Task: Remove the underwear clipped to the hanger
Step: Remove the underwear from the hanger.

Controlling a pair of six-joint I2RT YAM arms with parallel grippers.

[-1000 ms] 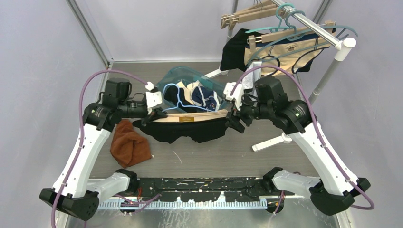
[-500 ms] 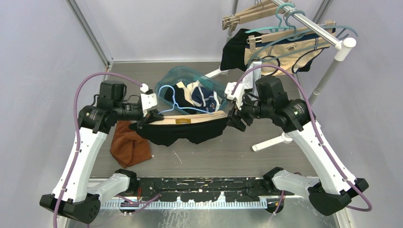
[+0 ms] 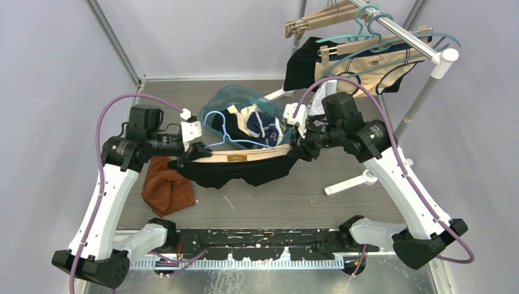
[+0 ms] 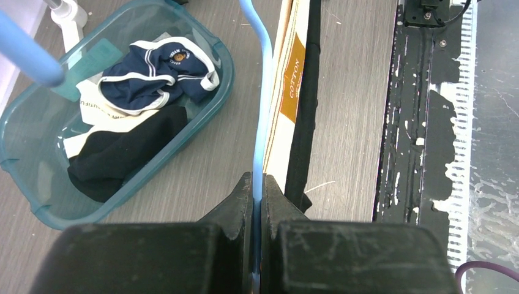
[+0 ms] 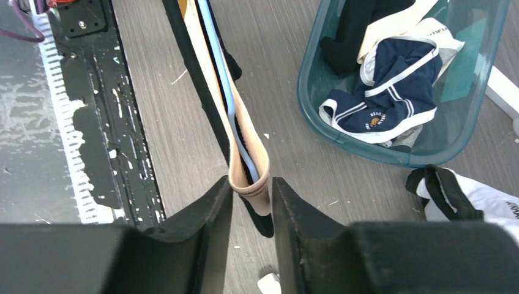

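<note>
The underwear [image 3: 235,174] is black with a beige waistband [image 3: 251,153] and hangs on a light-blue hanger [image 3: 227,130], stretched level between both arms above the table. My left gripper [image 3: 194,150] is shut on the hanger's thin blue bar [image 4: 264,110] at the left end [image 4: 257,180], and the waistband [image 4: 287,104] runs beside it. My right gripper [image 3: 298,150] is at the right end. In the right wrist view its jaws [image 5: 252,187] are still closing around the looped end of the beige waistband [image 5: 248,162], with the blue hanger bar [image 5: 219,67] inside the loop.
A teal bin [image 3: 214,110] behind the hanger holds navy, black and white underwear. A brown cloth [image 3: 165,187] lies at the left. A clothes rack [image 3: 404,30] with more hangers and garments stands at the back right, its white foot [image 3: 349,184] on the table.
My right gripper has moved in toward the waistband's right end and its jaws have narrowed onto it. The left arm pulled the hanger a little left, then held still.
</note>
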